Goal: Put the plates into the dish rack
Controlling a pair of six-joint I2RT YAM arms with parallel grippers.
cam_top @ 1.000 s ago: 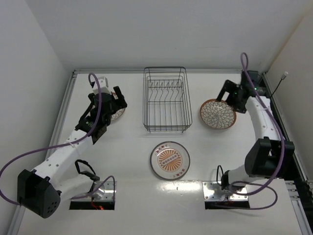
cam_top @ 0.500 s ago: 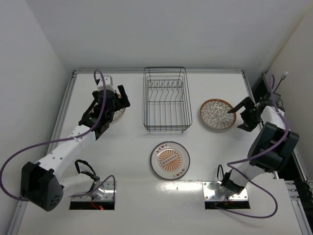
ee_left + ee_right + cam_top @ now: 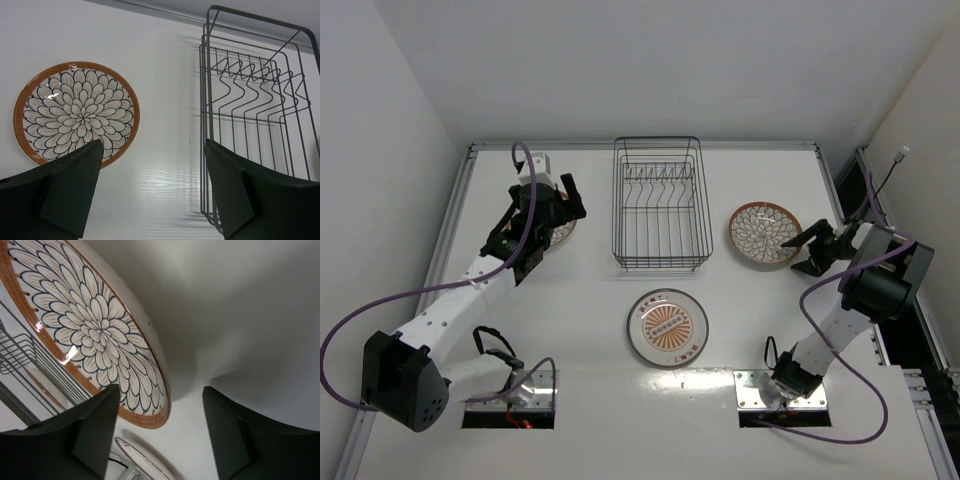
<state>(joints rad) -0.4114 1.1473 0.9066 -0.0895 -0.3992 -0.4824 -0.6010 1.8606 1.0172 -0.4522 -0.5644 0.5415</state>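
Note:
The black wire dish rack [image 3: 658,266] stands empty at the back middle of the table. One flower-patterned plate [image 3: 765,234] lies flat to its right. A second one [image 3: 560,236] lies to its left, mostly hidden under my left gripper [image 3: 570,198]. A grey-rimmed plate [image 3: 667,327] lies in front of the rack. In the left wrist view the gripper [image 3: 155,200] is open above bare table, between the left plate [image 3: 75,112] and the rack [image 3: 205,100]. My right gripper [image 3: 803,252] is open and low, at the right plate's right edge [image 3: 95,330], holding nothing.
White walls close the table on the left, back and right. Two metal base plates [image 3: 510,398] [image 3: 782,388] sit at the near edge. Purple cables loop off both arms. A metal rail [image 3: 855,190] runs along the right side.
My right arm has turned beside the right plate and dropped low, the gripper now facing the plate's edge. My left gripper shifted slightly to the right, then held still.

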